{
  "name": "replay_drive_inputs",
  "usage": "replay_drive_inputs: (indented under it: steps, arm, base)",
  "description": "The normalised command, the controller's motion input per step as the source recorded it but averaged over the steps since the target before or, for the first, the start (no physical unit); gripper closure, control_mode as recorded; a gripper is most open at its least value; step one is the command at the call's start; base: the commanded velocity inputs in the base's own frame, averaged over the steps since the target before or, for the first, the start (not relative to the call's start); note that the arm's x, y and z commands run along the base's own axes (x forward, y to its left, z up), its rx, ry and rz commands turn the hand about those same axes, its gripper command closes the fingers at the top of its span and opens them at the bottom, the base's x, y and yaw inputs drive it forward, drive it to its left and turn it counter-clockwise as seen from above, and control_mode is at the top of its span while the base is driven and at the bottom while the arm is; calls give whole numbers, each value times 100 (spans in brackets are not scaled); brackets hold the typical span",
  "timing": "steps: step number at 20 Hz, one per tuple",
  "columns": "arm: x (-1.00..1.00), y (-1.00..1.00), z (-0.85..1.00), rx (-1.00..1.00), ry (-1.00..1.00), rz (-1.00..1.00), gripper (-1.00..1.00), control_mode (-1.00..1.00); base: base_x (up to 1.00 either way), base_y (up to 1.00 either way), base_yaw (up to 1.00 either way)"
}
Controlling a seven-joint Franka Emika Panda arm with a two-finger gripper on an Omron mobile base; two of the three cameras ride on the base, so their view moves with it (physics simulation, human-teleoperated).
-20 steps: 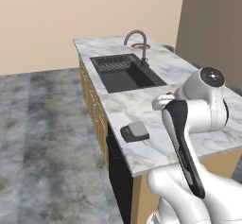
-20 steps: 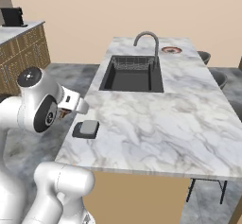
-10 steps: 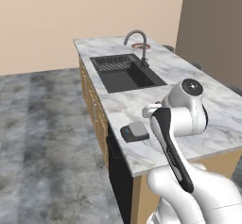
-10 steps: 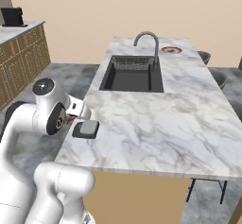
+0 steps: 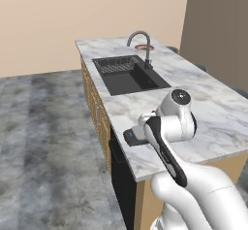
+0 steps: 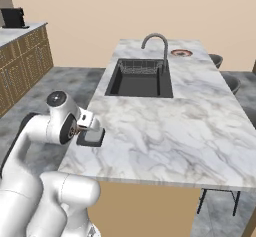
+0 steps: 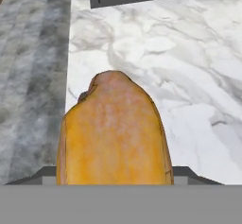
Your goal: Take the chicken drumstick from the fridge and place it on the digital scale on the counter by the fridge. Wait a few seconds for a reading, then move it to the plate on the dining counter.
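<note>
The chicken drumstick (image 7: 113, 133), a golden-brown lump, sits large and close in the hand view and hides the fingertips, so my gripper (image 6: 93, 126) appears shut on it. The gripper hangs just above the digital scale (image 6: 91, 139), a dark flat slab near the left front edge of the dining counter (image 6: 165, 126). A dark sliver of the digital scale (image 7: 83, 96) peeks out beside the drumstick. In the left base view my arm partly covers the digital scale (image 5: 131, 138). The plate (image 6: 181, 53) with its red-orange rim lies at the far end of the counter, past the faucet. The fridge is out of view.
A black sink (image 6: 141, 82) with a dish rack and a curved faucet (image 6: 156, 43) takes up the counter's middle. Grey stools (image 6: 226, 83) stand along its right side. Wooden cabinets (image 6: 20, 66) line the far left wall. Grey floor (image 5: 43, 141) lies beyond the counter's edge.
My arm has swung down and toward the counter's near edge, bringing the hand from above the marble to just over the digital scale.
</note>
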Motion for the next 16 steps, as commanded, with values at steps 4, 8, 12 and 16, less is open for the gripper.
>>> replay_drive_inputs:
  steps: [4,8,12,16]
  arm:
    - [58,6,-34,0,3,0,100,-100]
    - [62,2,-44,0,7,0,100,-100]
    - [49,0,-46,0,7,0,100,-100]
    - [33,0,-36,0,6,0,100,-100]
  base:
    - [0,0,0]
    - [0,0,0]
    - [0,0,0]
    - [0,0,0]
